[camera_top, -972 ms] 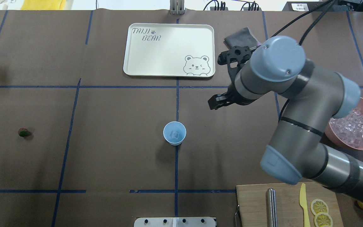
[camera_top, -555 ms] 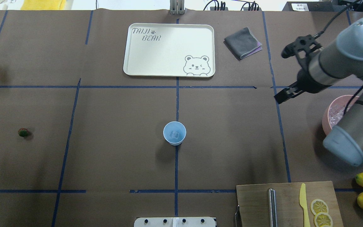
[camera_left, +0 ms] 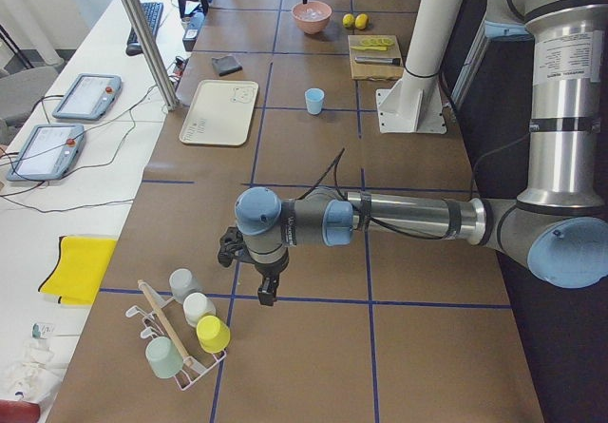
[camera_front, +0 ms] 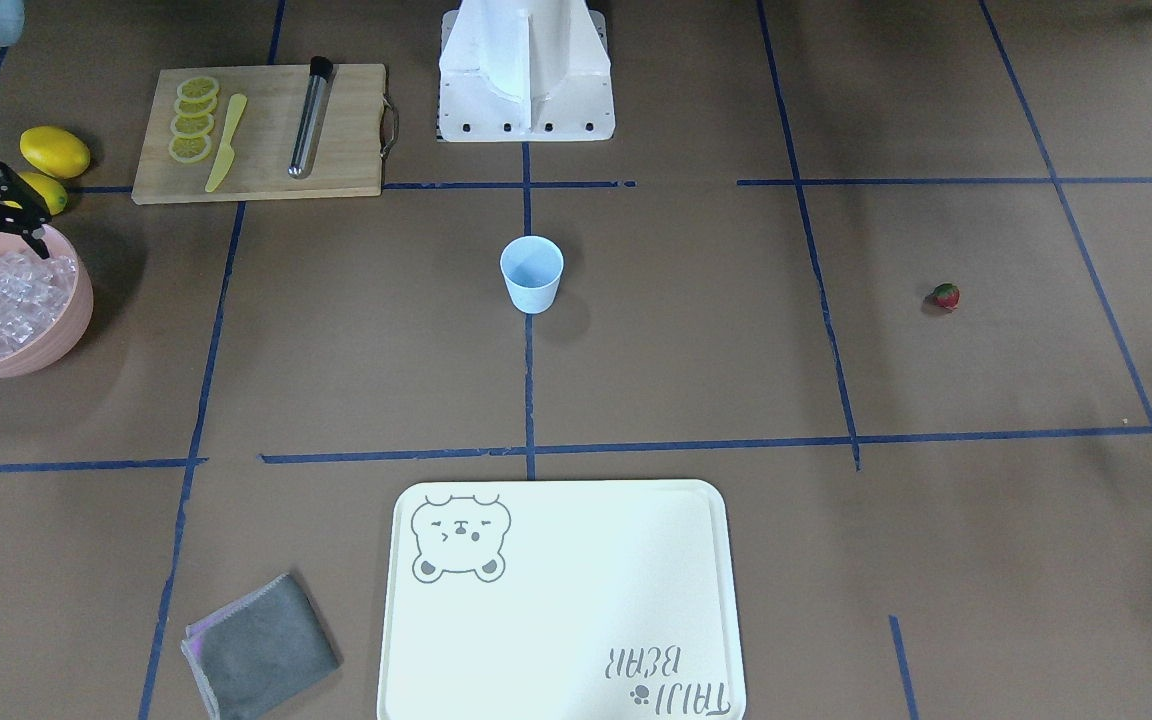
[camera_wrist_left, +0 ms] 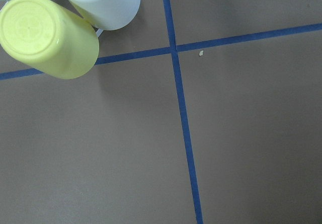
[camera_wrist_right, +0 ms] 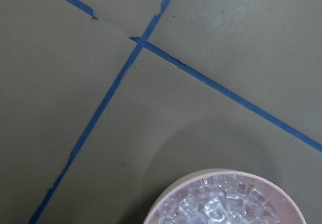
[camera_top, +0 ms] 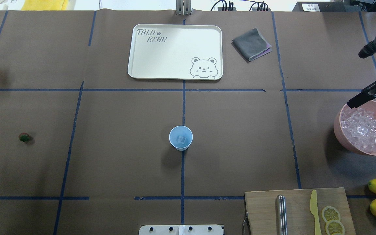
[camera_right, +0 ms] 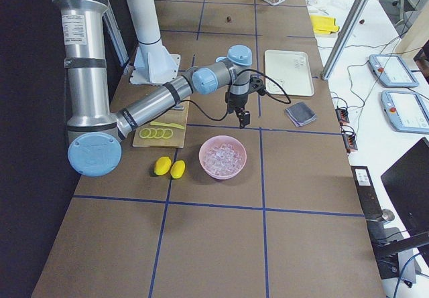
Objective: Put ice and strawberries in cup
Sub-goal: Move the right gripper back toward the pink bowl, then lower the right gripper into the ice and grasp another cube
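Black right fingers [camera_top: 362, 96] now at bowl [camera_top: 337, 132]

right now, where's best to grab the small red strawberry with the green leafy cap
Grip the small red strawberry with the green leafy cap across its red body, straight down from above. It lies low on the brown table, cap to one side, with nothing near it, so there is likely room to straddle it freely.
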Robot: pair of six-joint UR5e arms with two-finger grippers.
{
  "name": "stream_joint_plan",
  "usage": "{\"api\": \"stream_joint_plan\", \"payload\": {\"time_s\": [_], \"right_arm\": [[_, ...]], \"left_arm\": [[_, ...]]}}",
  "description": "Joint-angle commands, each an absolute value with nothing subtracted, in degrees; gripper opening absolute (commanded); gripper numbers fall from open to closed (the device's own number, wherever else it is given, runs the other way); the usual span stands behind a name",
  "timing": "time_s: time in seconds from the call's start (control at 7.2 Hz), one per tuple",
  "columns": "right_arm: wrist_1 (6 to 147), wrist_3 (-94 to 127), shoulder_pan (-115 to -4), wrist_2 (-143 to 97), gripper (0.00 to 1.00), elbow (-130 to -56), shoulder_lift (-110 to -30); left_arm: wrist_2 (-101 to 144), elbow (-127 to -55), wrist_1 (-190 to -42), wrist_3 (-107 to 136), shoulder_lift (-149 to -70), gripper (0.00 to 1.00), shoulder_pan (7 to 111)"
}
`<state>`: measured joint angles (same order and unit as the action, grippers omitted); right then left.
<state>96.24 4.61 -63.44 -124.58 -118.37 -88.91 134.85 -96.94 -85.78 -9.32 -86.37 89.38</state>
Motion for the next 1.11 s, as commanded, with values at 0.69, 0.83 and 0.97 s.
{"api": "stream_joint_plan", "payload": {"time_s": [0.69, 0.83, 0.97], "right_arm": [[96.2, -21.0, -64.4, -124.9, 0.98, -114.9, -91.7], [96.1, -21.2, -63.7, -124.9, 0.98, -114.5, -91.8], [89.5, -20.7, -63.3, -125.1, 0.98, -111.9, -93.8]], "left_arm": [[134.8, -96.9, -85.8, -9.3, -86.4, 1.00, 89.4], [134.8, -96.9, -85.8, -9.3, -86.4, 1.00, 89.4], [134.8, -96.9, -85.8, -9.3, -86.4, 1.00, 89.4]]}}
